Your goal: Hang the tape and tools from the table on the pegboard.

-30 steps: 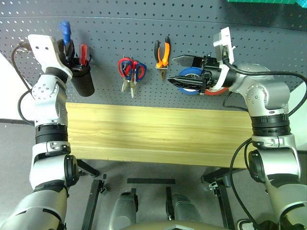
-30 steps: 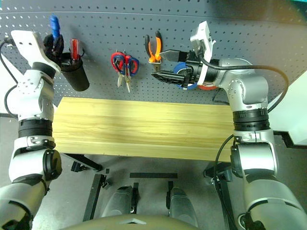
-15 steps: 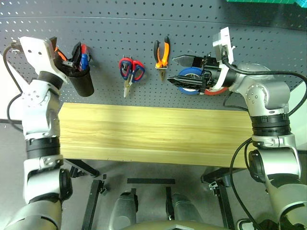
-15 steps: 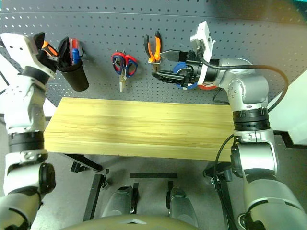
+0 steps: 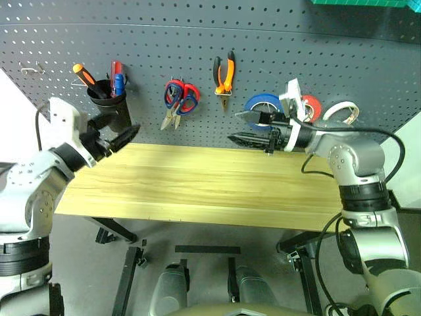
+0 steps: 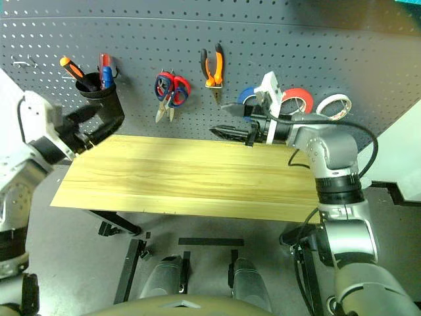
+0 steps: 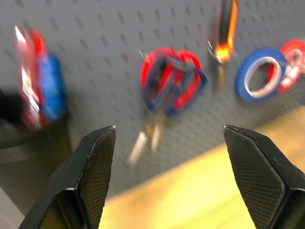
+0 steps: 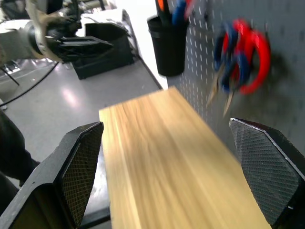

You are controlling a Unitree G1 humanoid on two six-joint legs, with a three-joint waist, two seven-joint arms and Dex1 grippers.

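On the pegboard [image 5: 151, 39] hang the blue tape [image 5: 263, 105], the orange-and-black pliers [image 5: 223, 72] and the red-and-dark-blue-handled scissors [image 5: 174, 97]. The small blue-handled screwdriver [image 5: 118, 84] stands in a black cup [image 5: 112, 108] on the board. My left gripper [image 5: 122, 131] is open and empty, level, just below and in front of the cup. Open and empty too, my right gripper [image 5: 235, 126] points left over the table's [image 5: 197, 178] back edge, below the blue tape. The left wrist view looks between its open fingers [image 7: 97, 171] at the scissors [image 7: 171, 81].
A red-orange roll [image 5: 310, 105] and a white roll [image 5: 342, 110] hang to the right of the blue tape. An orange screwdriver [image 5: 82, 72] and a red one [image 5: 116, 68] share the black cup. The wooden tabletop bears nothing.
My left gripper let go of the blue screwdriver in the cup, opened, and dropped back down towards the table. My right gripper sank below the blue tape, which stays on the board.
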